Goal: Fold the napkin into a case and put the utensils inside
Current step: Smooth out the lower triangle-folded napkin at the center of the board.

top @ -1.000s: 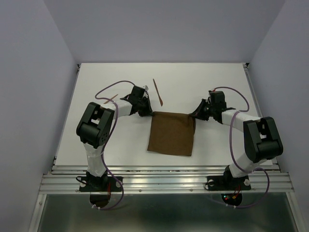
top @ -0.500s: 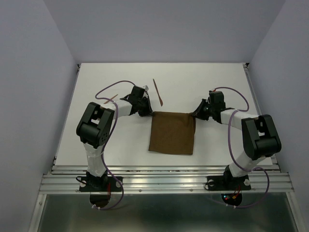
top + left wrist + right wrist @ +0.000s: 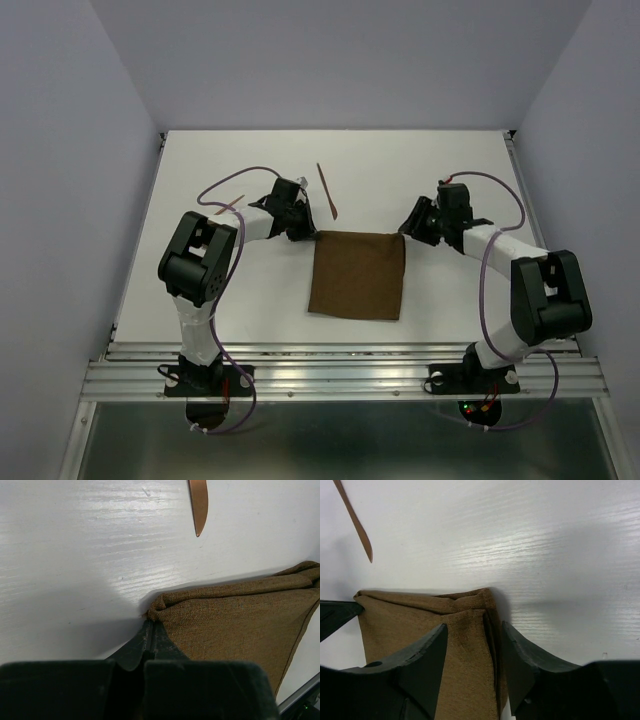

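Whereas a sec ago the R fingers [image 3: 522,655] were pinched on the far-R corner of the napkin [image 3: 356,275], they're now spread, w/ that corner lying loose btwn them: let go. L fingers [image 3: 150,639] stay clenched on the far-L corner. Prob. means this fold is laid down; case not finished, utensils still outside. Napkin lies flat mid-bench [image 3: 450,170], btwn the arms. It's near square, so long axis is hard to call; sides run near-to-far, near edge skewed slightly L. One utensil [image 3: 326,190] sits just beyond the far edge, axis near-far, tip toward the cloth; 2nd utensil [image 3: 229,204] is by the L arm.
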Tool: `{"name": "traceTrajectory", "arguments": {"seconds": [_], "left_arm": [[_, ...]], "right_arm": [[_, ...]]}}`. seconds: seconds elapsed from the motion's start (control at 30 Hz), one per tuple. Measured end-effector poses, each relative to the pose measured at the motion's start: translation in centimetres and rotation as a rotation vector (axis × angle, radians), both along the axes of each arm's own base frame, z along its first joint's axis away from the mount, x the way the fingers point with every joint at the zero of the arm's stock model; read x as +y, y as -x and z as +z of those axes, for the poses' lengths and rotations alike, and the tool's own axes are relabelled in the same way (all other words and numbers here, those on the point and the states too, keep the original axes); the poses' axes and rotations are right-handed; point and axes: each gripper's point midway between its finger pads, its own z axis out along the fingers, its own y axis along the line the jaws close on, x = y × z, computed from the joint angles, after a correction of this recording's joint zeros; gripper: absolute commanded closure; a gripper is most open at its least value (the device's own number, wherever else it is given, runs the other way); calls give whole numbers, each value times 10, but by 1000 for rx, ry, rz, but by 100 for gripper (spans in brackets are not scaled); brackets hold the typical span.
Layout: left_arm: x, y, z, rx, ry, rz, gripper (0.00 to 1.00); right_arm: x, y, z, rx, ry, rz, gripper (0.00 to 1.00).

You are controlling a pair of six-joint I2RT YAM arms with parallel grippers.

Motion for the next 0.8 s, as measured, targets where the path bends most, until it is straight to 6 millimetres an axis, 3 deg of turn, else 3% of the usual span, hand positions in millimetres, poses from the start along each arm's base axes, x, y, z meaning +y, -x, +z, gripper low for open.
{"name": "traceTrajectory", "arguments": {"seconds": [0.1, 0.4, 0.53, 0.63, 0.67, 0.8], "left_arm": [[0, 0, 0, 0, 0, 0, 100], [0, 0, 0, 1, 2, -2, 100], [-1, 1, 0, 2, 3, -3, 100], [-1, 1, 0, 2, 3, -4, 100], [-1, 1, 0, 3, 4, -4, 100], [-1, 1, 0, 3, 5, -6, 100]], "right_arm": [[0, 0, 6, -19, 2, 9, 43], [7, 16, -31, 100, -7, 77, 43], [10, 7, -31, 93, -8, 93, 48], [11, 3, -33, 87, -6, 96, 65], [11, 2, -35, 89, -8, 94, 76], [11, 3, -38, 95, -10, 88, 95]]}}
